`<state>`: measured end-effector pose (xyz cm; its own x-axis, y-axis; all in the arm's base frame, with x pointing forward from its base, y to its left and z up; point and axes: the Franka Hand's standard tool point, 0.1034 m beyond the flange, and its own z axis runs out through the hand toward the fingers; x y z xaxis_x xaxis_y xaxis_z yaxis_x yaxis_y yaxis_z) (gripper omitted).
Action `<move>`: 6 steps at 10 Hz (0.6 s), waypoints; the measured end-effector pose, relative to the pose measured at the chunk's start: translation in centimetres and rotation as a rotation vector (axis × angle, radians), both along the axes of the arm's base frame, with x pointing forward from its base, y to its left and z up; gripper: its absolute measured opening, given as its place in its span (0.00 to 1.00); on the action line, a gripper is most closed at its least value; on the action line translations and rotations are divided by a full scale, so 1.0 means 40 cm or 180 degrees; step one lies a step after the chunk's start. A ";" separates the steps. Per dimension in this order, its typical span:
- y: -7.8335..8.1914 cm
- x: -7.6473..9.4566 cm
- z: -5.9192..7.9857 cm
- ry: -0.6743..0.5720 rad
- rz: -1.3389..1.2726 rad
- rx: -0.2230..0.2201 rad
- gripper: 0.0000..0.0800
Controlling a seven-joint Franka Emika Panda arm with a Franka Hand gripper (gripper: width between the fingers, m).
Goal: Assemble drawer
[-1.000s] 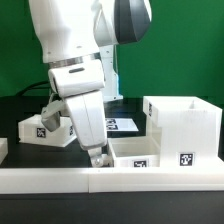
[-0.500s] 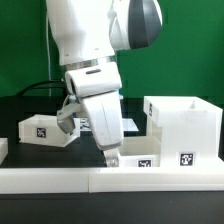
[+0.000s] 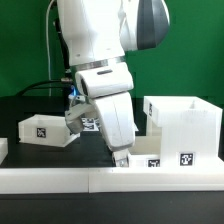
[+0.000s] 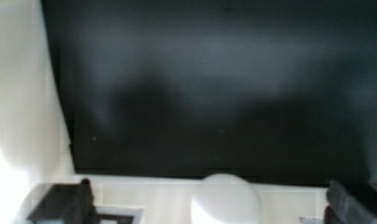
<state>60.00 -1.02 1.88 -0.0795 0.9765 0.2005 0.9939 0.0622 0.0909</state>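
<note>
White open-topped case (image 3: 185,122), exterior view's right, white tagged box (image 3: 44,131), exterior view's left

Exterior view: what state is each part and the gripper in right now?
Gripper: open, down at the tray's end, holding nothing.
Box: upright, top open.
Tray: upright, partly inside the box.
Left part: resting on the table, untouched.
Marker board: flat, partly hidden by the arm.

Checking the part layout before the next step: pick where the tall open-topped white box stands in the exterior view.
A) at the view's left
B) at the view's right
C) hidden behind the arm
B: the tall white box stands at the exterior view's right, beside the arm, while the small tagged part lies at the left.
</note>
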 end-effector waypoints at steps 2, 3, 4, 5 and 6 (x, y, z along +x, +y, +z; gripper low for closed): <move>0.003 -0.001 -0.002 -0.0001 0.0008 0.0003 0.81; 0.010 -0.004 -0.006 0.0002 0.0019 0.0012 0.81; 0.022 -0.005 -0.007 0.0007 0.0047 0.0019 0.81; 0.030 -0.004 -0.008 0.0000 0.0092 -0.0007 0.81; 0.030 -0.003 -0.009 -0.0002 0.0097 -0.0035 0.81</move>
